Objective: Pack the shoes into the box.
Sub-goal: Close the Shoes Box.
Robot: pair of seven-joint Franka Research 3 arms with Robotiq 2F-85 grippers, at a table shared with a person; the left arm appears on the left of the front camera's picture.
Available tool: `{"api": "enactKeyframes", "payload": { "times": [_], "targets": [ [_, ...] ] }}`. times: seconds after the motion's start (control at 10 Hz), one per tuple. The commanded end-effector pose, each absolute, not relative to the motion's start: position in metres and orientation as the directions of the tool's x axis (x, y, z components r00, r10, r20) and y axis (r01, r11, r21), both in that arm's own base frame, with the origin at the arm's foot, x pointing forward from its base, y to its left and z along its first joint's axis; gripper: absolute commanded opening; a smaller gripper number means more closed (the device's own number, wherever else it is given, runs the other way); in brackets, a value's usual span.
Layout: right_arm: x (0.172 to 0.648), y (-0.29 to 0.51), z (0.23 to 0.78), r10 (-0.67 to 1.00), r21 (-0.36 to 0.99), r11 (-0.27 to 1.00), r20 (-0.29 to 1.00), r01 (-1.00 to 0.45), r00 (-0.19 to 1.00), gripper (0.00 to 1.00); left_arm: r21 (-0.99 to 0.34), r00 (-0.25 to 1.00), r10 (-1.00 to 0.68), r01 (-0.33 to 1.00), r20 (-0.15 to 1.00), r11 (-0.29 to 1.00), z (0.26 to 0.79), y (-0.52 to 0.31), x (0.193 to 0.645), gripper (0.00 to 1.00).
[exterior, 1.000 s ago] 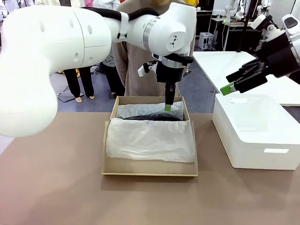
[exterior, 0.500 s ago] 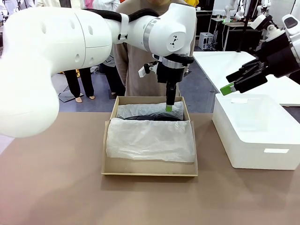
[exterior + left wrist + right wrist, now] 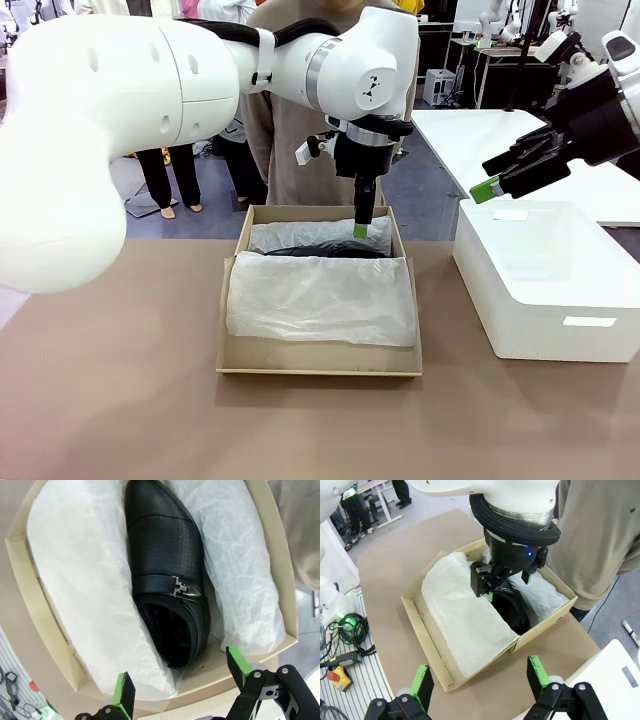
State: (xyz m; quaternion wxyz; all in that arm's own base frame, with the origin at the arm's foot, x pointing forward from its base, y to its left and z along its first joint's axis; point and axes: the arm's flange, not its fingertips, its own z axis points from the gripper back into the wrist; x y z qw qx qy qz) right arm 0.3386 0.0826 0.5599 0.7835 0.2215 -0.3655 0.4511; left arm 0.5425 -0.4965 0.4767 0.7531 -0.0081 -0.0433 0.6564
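Left claw (image 3: 180, 680), spread and empty, hovers over the far end of the box (image 3: 20, 565). At its 12 o'clock one black shoe (image 3: 165, 555) lies in the box between folds of tissue paper (image 3: 75, 580), buckle upward. Right claw (image 3: 488, 187), spread and empty, hangs at the box's 2 o'clock, above the white bin (image 3: 560, 290) on the desk (image 3: 120, 400).

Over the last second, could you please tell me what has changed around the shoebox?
Nothing visibly changed. The left gripper stays open over the black shoe in the shoebox; the right gripper stays open, raised near the white box.
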Motion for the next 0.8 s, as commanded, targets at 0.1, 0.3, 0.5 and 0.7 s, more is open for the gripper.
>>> {"api": "enactKeyframes", "payload": {
  "times": [0.1, 0.3, 0.5, 0.7],
  "targets": [
    [0.343, 0.082, 0.559, 0.536, 0.011, 0.473, 0.79, -0.881, 0.298, 1.0, -0.08, 0.122, 0.99, -0.989, 0.07, 0.127, 0.478, -0.495, 0.541, 1.0],
    [0.343, 0.082, 0.559, 0.536, 0.011, 0.473, 0.79, -0.881, 0.298, 1.0, -0.088, 0.223, 0.974, -0.97, 0.049, 0.226, 0.488, -0.489, 0.538, 1.0],
    [0.343, 0.082, 0.559, 0.536, 0.011, 0.473, 0.79, -0.881, 0.298, 1.0, -0.067, 0.368, 0.926, -0.925, 0.08, 0.373, 0.508, -0.462, 0.531, 1.0],
    [0.343, 0.082, 0.559, 0.536, 0.011, 0.473, 0.79, -0.881, 0.298, 1.0, -0.006, 0.53, 0.839, -0.845, 0.125, 0.535, 0.525, -0.433, 0.525, 1.0]
  ]
}}
